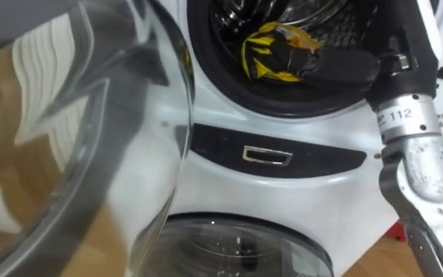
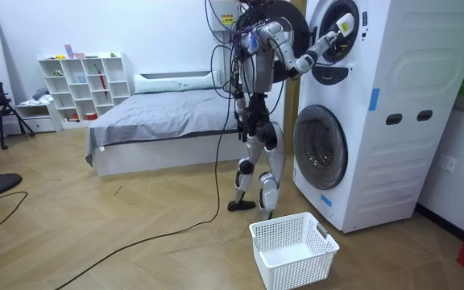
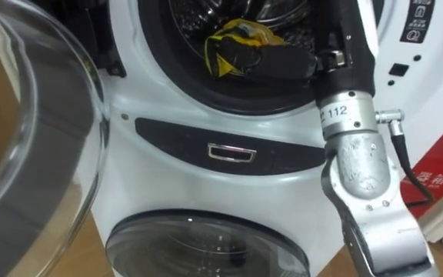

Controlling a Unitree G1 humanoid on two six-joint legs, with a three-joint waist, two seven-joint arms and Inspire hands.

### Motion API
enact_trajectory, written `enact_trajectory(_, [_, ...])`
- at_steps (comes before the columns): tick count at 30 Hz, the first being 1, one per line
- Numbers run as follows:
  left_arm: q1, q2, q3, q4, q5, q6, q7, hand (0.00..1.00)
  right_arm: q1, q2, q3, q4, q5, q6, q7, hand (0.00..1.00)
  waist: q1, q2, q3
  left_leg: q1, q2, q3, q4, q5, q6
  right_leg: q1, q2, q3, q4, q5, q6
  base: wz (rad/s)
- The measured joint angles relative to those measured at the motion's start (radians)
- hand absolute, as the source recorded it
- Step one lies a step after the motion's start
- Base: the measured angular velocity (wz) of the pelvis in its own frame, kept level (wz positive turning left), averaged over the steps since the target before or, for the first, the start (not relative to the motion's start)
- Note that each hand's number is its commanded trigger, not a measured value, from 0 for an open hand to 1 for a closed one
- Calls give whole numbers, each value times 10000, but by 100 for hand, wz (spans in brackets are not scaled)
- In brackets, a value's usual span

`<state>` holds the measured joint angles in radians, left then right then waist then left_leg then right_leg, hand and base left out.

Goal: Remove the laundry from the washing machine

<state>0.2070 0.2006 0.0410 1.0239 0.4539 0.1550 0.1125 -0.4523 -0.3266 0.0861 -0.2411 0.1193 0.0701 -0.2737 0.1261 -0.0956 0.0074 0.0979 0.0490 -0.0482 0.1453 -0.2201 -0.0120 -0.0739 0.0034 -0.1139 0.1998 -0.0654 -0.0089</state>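
since the yellow cloth [image 1: 258,52] lies just inside the upper drum [image 1: 229,14], the right hand [image 1: 304,58] reaches in, fingers still open, ready to draw it out toward the basket [image 2: 303,268].

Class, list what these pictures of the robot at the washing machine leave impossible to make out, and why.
Whether the right robot hand holds the yellow garment: eye views, dark hand blends into dark drum.
Drum's upper part: cut off by the eye views' top edge.
Lower door: cut by their bottom edge.
Garment's shape, room view: too small.
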Motion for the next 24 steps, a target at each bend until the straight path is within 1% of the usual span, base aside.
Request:
enact_trajectory(4, [21, -22, 150, -6, -3, 167, -119, 0, -334, -24, 1, 45, -1017, 305, 60, 0, -33, -25, -20, -36, 4, -110, 2, -7, 1, 3, -20, -127, 7, -47, -5, 8])
enact_trajectory(6, [26, -50, 157, 26, -9, 222, -130, 0, -499, -73, 2, 213, -1393, 345, 234, 0, 4, -35, -27, -28, 8, -112, 15, -7, 1, 5, -21, -142, 18, -55, -4, 0])
enact_trajectory(8, [-11, -80, 156, 22, -21, 351, -161, 0, -563, -194, 33, 458, -1815, 371, 386, 0, 51, -61, -44, -6, 14, -104, 27, -7, 2, 8, -18, -144, 27, -55, -4, 0])
enact_trajectory(10, [-23, -73, 171, -46, 1, 480, -211, 0, -639, -391, 31, 867, -2046, 367, 706, 0, 57, -124, -85, -3, 20, -118, 1, -7, 0, 33, -21, -171, 30, -54, -6, 0])
enact_trajectory(12, [-19, -79, 192, -120, 209, 562, -319, 0, -820, -403, 45, 1312, -2259, 407, 1006, 0, 65, -166, -99, 1, 20, -107, 16, -11, -11, 45, -24, -171, 37, -54, -8, 0])
enact_trajectory(14, [-13, -79, 253, -282, 214, 665, -391, 0, -1084, -403, 48, 1907, -2651, 425, 1400, 0, 56, -238, -91, 2, 18, -110, 84, -22, -34, 79, -34, -216, 46, -57, -26, 2])
enact_trajectory(15, [-50, -75, 351, -313, 211, 734, -468, 0, -1315, -490, 84, 2466, -3032, 535, 1823, 0, 47, -314, -69, 25, 18, -174, 116, -13, -53, 147, -44, -278, 37, -51, -40, 17])
enact_trajectory(16, [-203, -6, 347, -318, 204, 813, -551, 0, -1531, -660, 177, 3164, -3304, 706, 2204, 0, 78, -423, -30, 26, 17, -281, 180, -11, -74, 219, -40, -305, 36, -62, -53, 21])
enact_trajectory(17, [-207, 42, 343, -318, 197, 838, -572, 0, -1633, -705, 212, 3456, -3444, 854, 2369, 0, 124, -517, -39, 23, 17, -324, 196, -10, -88, 237, -38, -335, 36, -69, -63, 20])
enact_trajectory(18, [-275, 123, 337, -318, 197, 855, -575, 0, -1826, -717, 263, 4009, -3733, 1138, 2682, 0, 169, -687, -72, 10, 21, -380, 207, -11, -111, 247, -30, -370, 34, -79, -79, 14])
enact_trajectory(19, [-257, 137, 327, -308, 199, 871, -582, 0, -2082, -745, 454, 4535, -4139, 1380, 3018, 0, 199, -797, -58, 7, 21, -425, 226, -19, -122, 287, -36, -411, 16, -81, -82, 11])
enact_trajectory(21, [-195, 133, 326, -287, 199, 1001, -653, 0, -2503, -756, 574, 5399, -4314, 1473, 3603, 0, 229, -866, -58, 10, 20, -456, 235, -19, -116, 342, -38, -443, -56, -65, -96, 9])
enact_trajectory(23, [-179, 225, 328, -208, 190, 1154, -759, 0, -2803, -986, 574, 5834, -4296, 1499, 4089, 0, 214, -893, -76, 9, 22, -524, 225, -16, -111, 396, -40, -537, -146, -32, -97, 9])
enact_trajectory(24, [-188, 305, 326, -213, 189, 1235, -820, 0, -2937, -1201, 593, 5962, -4255, 1496, 4380, 0, 214, -902, -83, 12, 35, -539, 218, -16, -112, 408, -36, -575, -148, -33, -96, 6])
